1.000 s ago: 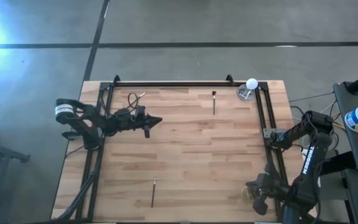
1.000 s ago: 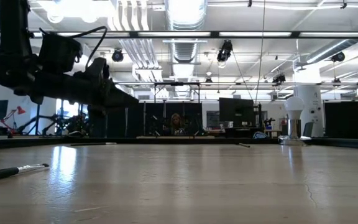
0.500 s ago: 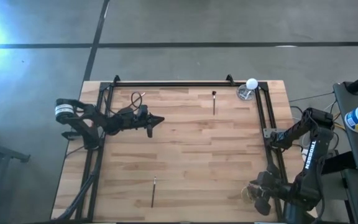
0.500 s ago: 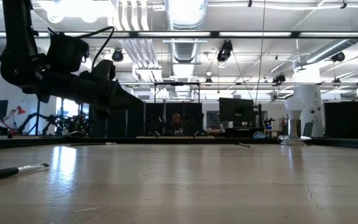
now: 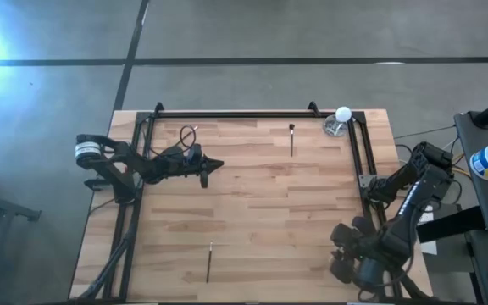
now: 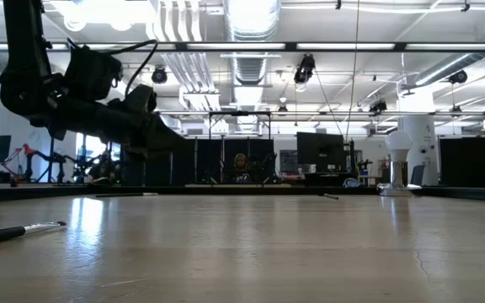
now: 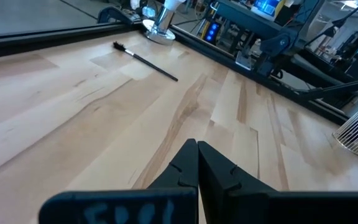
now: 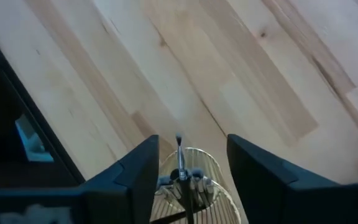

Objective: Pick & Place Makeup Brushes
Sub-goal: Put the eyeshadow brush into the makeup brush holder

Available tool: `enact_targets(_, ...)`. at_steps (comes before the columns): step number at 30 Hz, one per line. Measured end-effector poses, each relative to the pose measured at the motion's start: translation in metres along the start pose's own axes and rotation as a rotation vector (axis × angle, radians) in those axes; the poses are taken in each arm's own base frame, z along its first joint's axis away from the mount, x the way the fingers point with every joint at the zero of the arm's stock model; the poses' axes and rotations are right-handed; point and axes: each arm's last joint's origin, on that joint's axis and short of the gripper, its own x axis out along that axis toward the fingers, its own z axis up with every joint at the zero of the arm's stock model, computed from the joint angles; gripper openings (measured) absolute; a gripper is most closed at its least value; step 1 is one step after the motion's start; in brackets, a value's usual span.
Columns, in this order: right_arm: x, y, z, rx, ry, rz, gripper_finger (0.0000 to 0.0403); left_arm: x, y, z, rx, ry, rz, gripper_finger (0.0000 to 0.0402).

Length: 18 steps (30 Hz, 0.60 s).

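Observation:
One makeup brush (image 5: 292,139) lies flat on the wooden table near its far edge. It also shows in the left wrist view (image 7: 145,58). Another brush (image 5: 209,260) lies near the front edge and shows in the low view (image 6: 19,231). My right gripper (image 8: 192,146) is open and points down over a wire cup (image 8: 194,183) at the near right corner. A brush (image 8: 179,158) stands upright in that cup with other sticks. The fingers stand on either side of the cup, apart from it. My left gripper (image 7: 197,148) hovers shut over the table's left part (image 5: 214,163).
A white bulb-shaped thing on a silver metal round base (image 5: 339,120) stands at the far right corner. A black frame rail (image 5: 356,169) runs along the table's right side, and another runs along the far edge (image 5: 235,113). A dark cable (image 5: 182,134) loops beside the left arm.
My right gripper has stayed over the near right corner. Its wrist turned. The brushes on the table have not moved.

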Motion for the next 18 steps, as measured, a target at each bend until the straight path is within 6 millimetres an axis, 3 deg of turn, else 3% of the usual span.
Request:
enact_targets(6,0.0027,0.0031,0.0057,-0.036,0.012,0.023,0.0157,0.0000,0.0003,-0.0008,0.001,0.009,0.003,0.0000)
enact_targets(18,0.0069,0.0019,0.0063,-0.075,0.037,0.016,0.0039,0.0000,0.0007,-0.0019,0.021,0.020,0.007,0.0000)
